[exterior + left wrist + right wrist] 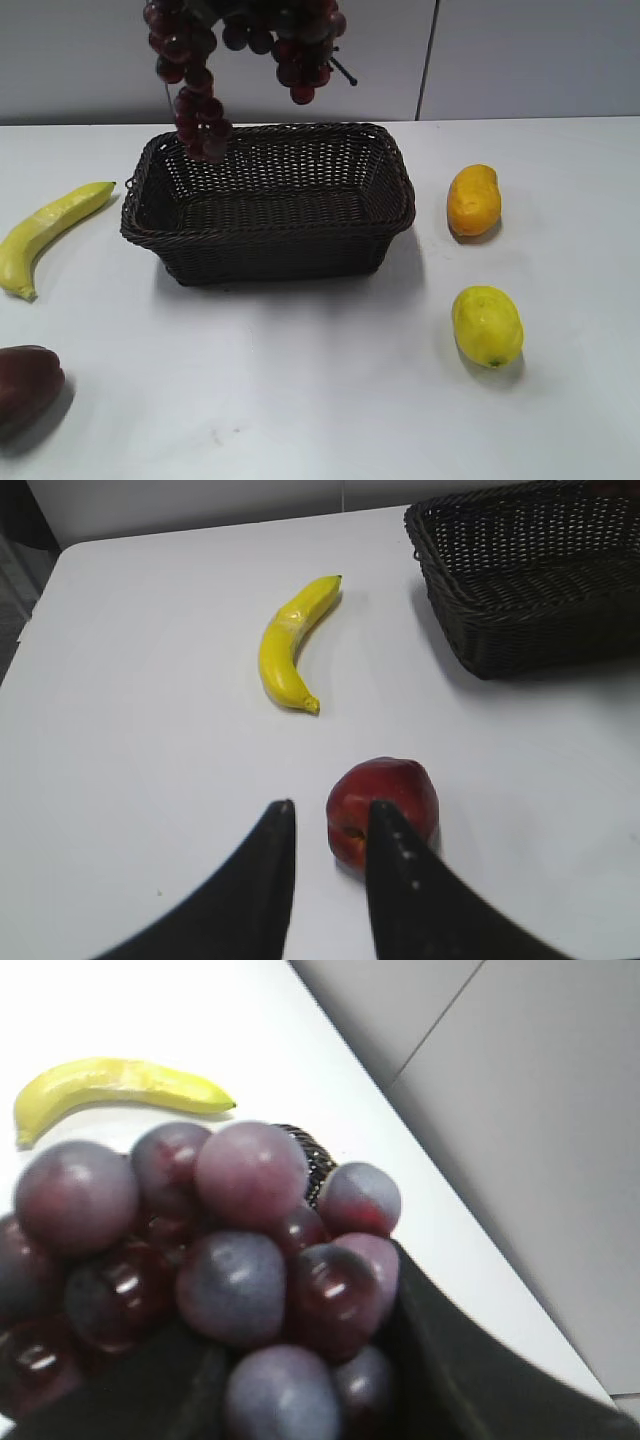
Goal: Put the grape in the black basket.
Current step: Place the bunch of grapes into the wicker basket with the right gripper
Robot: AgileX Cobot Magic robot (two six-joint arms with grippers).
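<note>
While our right fingers (300, 1400) clench the grape (200, 95) above the black basket (270, 205), its dangling tail could snag the rim; our left fingers (330, 870) hang released.

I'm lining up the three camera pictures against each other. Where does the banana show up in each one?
Exterior view: the banana lies at the left edge, left of the black basket.
Left wrist view: upper middle, left of the basket, beyond the red fruit.
Right wrist view: top left, behind the grapes.
Shared landmark: the basket; in the right wrist view only a sliver of rim shows.
</note>
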